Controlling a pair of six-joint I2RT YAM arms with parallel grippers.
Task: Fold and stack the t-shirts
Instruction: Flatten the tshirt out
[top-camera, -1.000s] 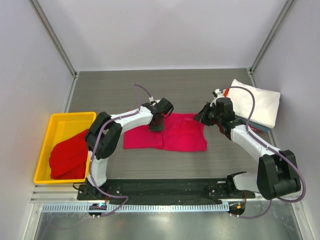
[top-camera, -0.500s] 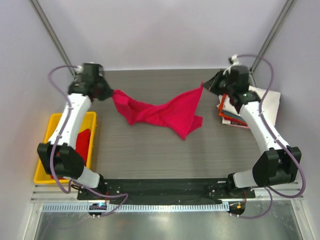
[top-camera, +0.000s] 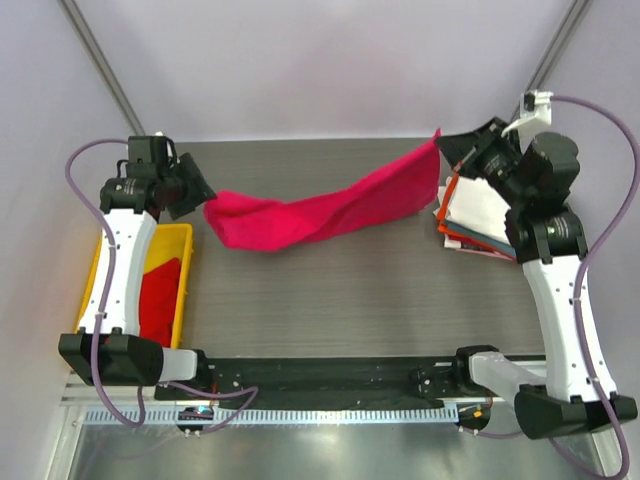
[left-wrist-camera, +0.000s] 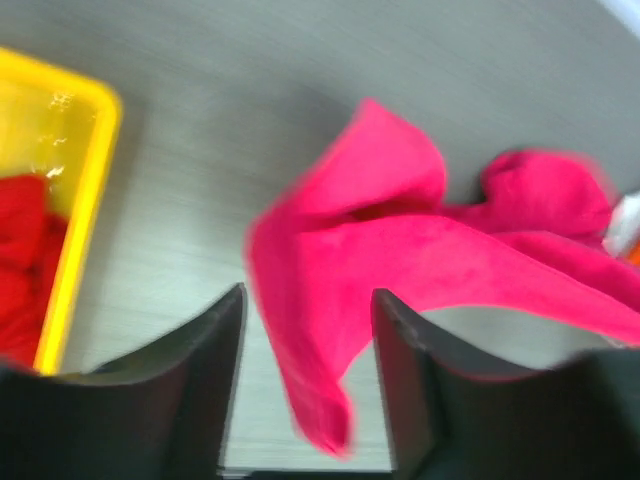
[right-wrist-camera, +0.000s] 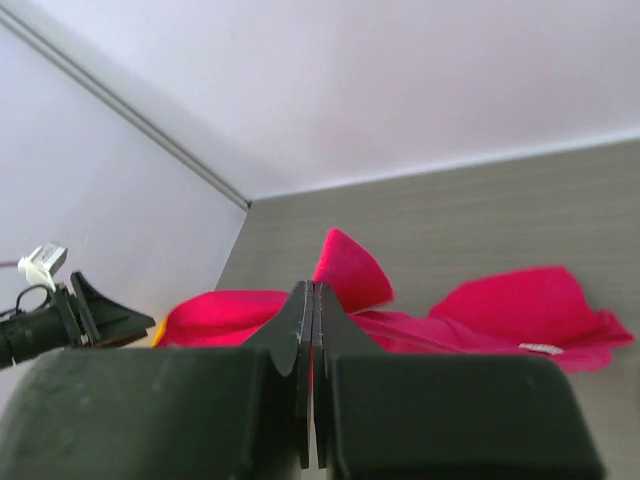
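Note:
The magenta-pink t-shirt (top-camera: 320, 212) hangs stretched in the air across the table. My right gripper (top-camera: 446, 150) is shut on its right corner, high at the far right; in the right wrist view the jaws (right-wrist-camera: 312, 288) are pressed together with pink cloth (right-wrist-camera: 500, 300) beyond them. My left gripper (top-camera: 198, 196) is at the far left, open. The shirt's loose end (left-wrist-camera: 330, 300) dangles between its fingers, apart from both. A darker red t-shirt (top-camera: 160, 300) lies in the yellow tray (top-camera: 186, 285).
A stack of folded shirts (top-camera: 482, 208), white on top with orange and light blue edges below, sits at the right edge under my right arm. The tray's rim (left-wrist-camera: 95, 140) lies just left of my left gripper. Grey walls close in the back and sides.
The shirt lay flat on the table a second ago; both arms lifted and spread it. My left gripper has now opened and released its end. The right arm rose further right.

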